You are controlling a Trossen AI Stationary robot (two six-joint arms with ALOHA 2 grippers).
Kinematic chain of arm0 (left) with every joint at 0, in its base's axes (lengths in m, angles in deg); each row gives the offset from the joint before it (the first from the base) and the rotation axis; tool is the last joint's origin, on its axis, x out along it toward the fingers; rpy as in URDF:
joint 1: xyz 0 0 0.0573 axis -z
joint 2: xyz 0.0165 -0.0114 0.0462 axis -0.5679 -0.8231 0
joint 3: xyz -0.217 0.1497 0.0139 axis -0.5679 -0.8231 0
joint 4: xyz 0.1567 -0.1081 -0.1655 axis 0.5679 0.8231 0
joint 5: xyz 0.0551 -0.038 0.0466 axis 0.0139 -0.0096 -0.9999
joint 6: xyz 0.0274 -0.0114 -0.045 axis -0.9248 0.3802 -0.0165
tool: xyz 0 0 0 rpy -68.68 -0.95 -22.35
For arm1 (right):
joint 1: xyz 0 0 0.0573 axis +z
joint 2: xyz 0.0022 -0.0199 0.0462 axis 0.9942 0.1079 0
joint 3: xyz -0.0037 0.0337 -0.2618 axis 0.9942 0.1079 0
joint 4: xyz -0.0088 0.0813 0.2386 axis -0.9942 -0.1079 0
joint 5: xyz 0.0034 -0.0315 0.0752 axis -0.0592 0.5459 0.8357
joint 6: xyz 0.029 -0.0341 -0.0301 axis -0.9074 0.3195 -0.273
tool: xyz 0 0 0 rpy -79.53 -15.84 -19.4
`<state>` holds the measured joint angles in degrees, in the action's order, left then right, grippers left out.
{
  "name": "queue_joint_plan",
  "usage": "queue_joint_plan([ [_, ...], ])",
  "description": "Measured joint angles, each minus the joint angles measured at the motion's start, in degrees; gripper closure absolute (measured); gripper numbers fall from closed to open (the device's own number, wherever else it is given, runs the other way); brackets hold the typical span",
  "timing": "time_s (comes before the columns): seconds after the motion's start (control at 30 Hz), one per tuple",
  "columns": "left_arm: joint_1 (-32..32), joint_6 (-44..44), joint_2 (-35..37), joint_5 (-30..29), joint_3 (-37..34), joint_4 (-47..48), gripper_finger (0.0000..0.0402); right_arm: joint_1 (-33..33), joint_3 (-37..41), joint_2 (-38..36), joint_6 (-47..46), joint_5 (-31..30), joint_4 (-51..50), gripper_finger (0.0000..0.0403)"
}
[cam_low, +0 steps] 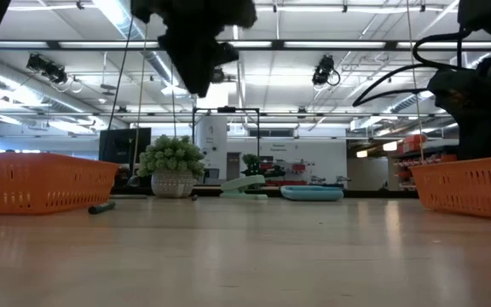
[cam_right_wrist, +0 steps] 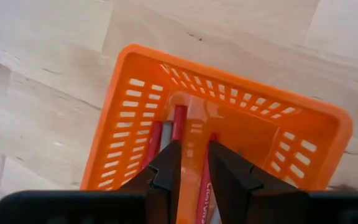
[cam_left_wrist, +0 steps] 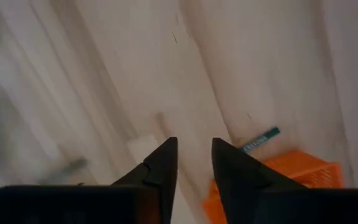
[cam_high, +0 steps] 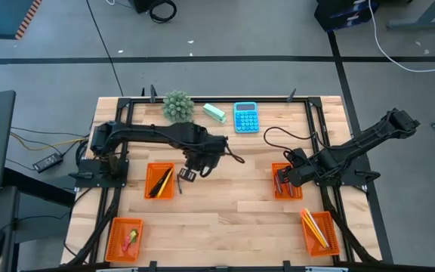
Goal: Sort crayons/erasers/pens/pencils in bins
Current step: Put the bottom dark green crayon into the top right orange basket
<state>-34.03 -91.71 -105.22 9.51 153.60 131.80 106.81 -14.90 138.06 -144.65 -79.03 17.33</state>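
My left gripper (cam_high: 185, 175) (cam_left_wrist: 194, 143) hangs open above the bare table, pointing down, with nothing between its fingers. Just beside it a dark pen with a green end (cam_left_wrist: 260, 138) (cam_low: 101, 207) lies flat on the wood next to an orange bin (cam_high: 159, 181) (cam_left_wrist: 297, 171) that holds dark pens and a yellow stick. My right gripper (cam_high: 284, 180) (cam_right_wrist: 194, 146) is open, slanting down into another orange bin (cam_right_wrist: 135, 118) where red crayons (cam_right_wrist: 178, 121) lie on the floor. One of the crayons shows in the gap between its fingers.
Two more orange bins stand near the front edge: one with small erasers (cam_high: 124, 238) at the left, one with yellow pencils (cam_high: 319, 232) at the right. A small plant (cam_high: 177, 106), a mint-green block (cam_high: 214, 112) and a blue calculator (cam_high: 245, 117) stand along the far edge.
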Motion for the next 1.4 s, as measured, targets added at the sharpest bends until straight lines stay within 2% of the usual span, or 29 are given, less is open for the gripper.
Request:
queue_joint_plan([
  [0.07,0.0,6.1,0.0,0.0,-3.6,-0.8,0.0282,0.0,-0.2,0.0,0.0,0.5,0.0,0.0315],
  [0.13,0.0,16.9,0.0,0.0,-8.0,-4.1,0.0270,0.0,-0.7,0.0,-0.1,0.8,0.1,0.0315],
  [0.27,0.0,42.9,-0.2,0.1,-15.7,-8.5,0.0249,1.0,-1.9,0.0,-0.1,0.7,0.9,0.0315],
  [0.4,0.0,71.1,-0.2,1.2,-19.6,-8.7,0.0234,2.7,-2.5,0.0,-0.1,-0.8,1.1,0.0315],
  [0.47,0.0,80.1,-0.2,1.7,-20.5,-8.2,0.0230,3.3,-2.6,0.0,-0.1,-1.3,1.0,0.0315],
  [0.57,0.8,89.3,-0.2,1.9,-21.0,-8.6,0.0226,3.7,-2.6,0.0,-0.1,-2.5,1.0,0.0315],
  [0.7,2.2,93.9,-0.2,1.9,-21.0,-12.9,0.0227,3.8,-2.6,0.0,-1.1,-3.6,1.0,0.0315],
  [0.9,3.9,98.9,-2.4,0.7,-20.9,-12.2,0.0228,3.8,-2.6,0.0,-1.4,-3.7,1.0,0.0315],
  [1.03,4.5,99.1,-5.7,0.2,-20.9,-10.9,0.0230,3.8,-2.6,0.0,-1.4,-3.7,1.0,0.0315],
  [1.2,4.5,98.0,-9.4,-0.1,-20.9,-4.4,0.0240,3.8,-2.6,0.0,-1.4,-3.7,1.1,0.0315],
  [1.4,4.5,97.6,-9.9,-0.1,-21.0,-1.8,0.0245,3.8,-2.6,0.0,-1.4,-3.7,1.4,0.0315],
])
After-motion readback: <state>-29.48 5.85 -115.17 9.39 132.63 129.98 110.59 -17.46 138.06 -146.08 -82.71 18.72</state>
